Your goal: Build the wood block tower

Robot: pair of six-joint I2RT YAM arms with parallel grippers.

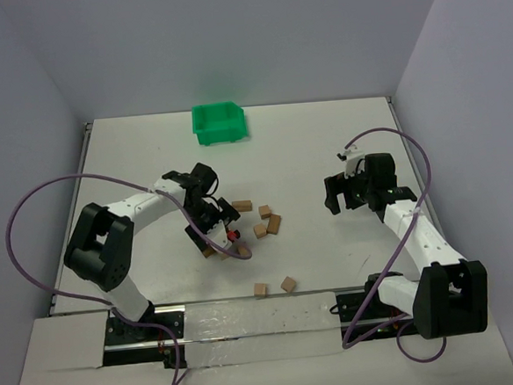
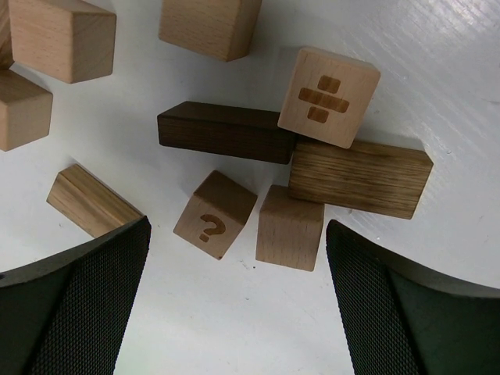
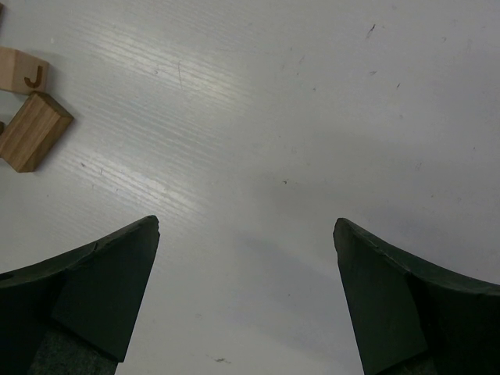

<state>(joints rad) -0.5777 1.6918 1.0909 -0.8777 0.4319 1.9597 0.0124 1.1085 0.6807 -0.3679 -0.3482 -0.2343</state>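
Observation:
The wooden blocks lie loose on the white table, but for one that rests on two others. In the left wrist view a cube with a division sign (image 2: 328, 95) rests tilted on a dark bar (image 2: 226, 131) and a brown bar (image 2: 361, 178). In front of them sit a question-mark cube (image 2: 214, 213) and a plain cube (image 2: 290, 227). My left gripper (image 2: 238, 234) (image 1: 213, 224) hangs open just above this cluster, holding nothing. More blocks (image 1: 267, 220) lie to its right. My right gripper (image 1: 343, 191) (image 3: 246, 226) is open over bare table, with a J cube (image 3: 25, 72) off to its left.
A green plastic bin (image 1: 219, 123) stands at the back of the table. Two loose cubes (image 1: 261, 289) (image 1: 288, 284) lie near the front edge. A tan bar (image 2: 90, 201) lies beside the left finger (image 2: 86, 297). Purple cables loop out from both arms.

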